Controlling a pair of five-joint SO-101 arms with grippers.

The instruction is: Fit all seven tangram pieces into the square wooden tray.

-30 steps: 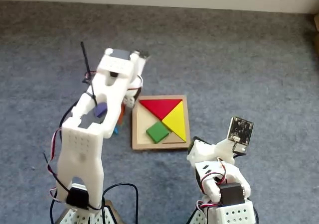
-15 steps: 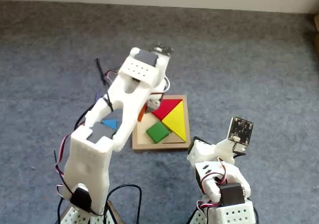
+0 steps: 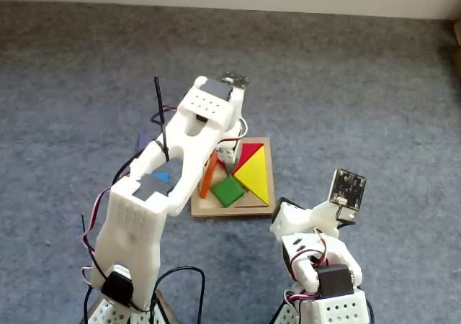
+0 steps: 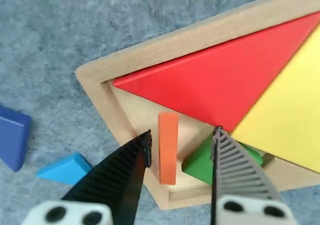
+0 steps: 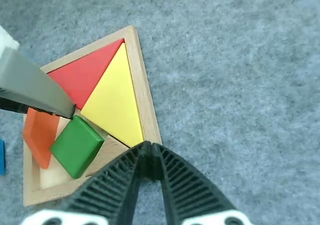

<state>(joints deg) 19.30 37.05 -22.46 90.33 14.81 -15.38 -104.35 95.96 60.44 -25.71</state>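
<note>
left tool open around the orange wooden tangram piece, propped on edge in the square wooden tray. right tool closed, empty.

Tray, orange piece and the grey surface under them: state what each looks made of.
Tray: likely pale unpainted wood; its rim is matte with faint grain. Orange piece: probably painted wood, with even opaque colour, a smooth satin face and crisp edges; plastic cannot be ruled out. Grey surface: short-pile carpet or felt, judging by its fuzzy, mottled fibres.
</note>
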